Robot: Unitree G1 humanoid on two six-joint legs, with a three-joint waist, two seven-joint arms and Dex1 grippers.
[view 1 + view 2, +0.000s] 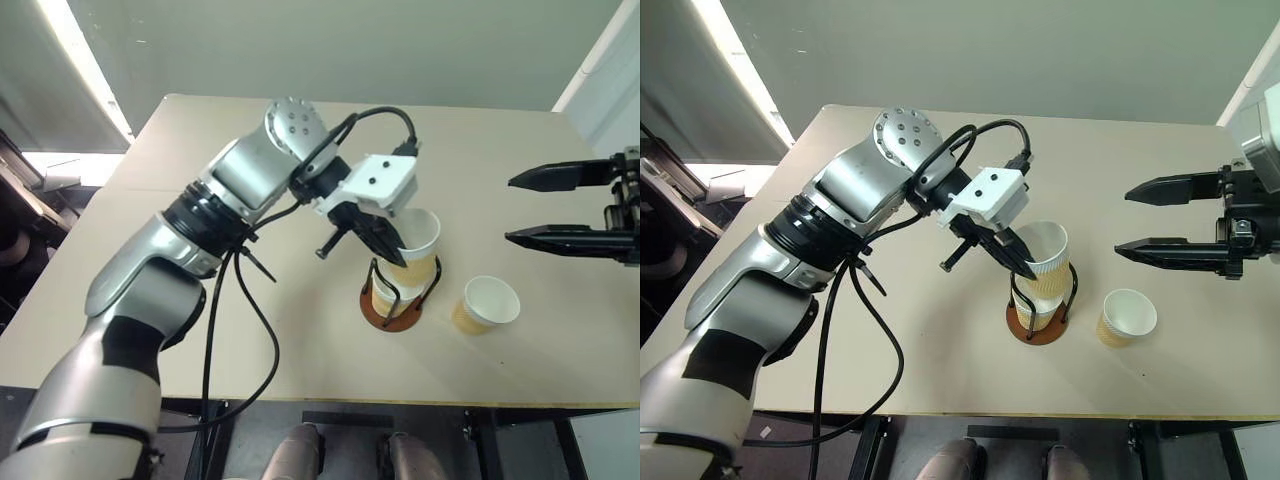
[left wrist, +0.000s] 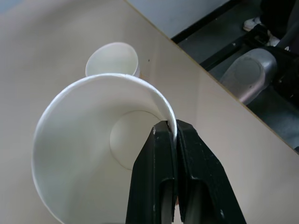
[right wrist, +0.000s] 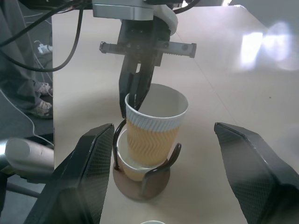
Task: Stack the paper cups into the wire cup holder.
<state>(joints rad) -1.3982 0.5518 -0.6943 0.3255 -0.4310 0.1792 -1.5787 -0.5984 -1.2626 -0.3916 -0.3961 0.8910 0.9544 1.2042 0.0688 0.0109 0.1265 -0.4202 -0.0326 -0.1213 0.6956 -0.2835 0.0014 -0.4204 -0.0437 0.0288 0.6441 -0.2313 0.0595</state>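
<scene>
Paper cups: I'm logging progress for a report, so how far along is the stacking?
Done: one cup already sits in the wire cup holder. In hand: the left gripper pinches the rim of a second cup, partly nested into the first. Left: a third cup stands on the table beside the holder; the right gripper is open.

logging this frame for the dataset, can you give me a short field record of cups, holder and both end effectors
cups in holder: one bottom cup seated in the wire cup holder
cup in transit: second cup partly nested in the first, tilted
loose cup: third cup upright on the table, beside the holder on the robot's right
left end effector: shut on the second cup's rim, one finger inside, one outside
right end effector: open, empty, above the table to the right of the holder
</scene>
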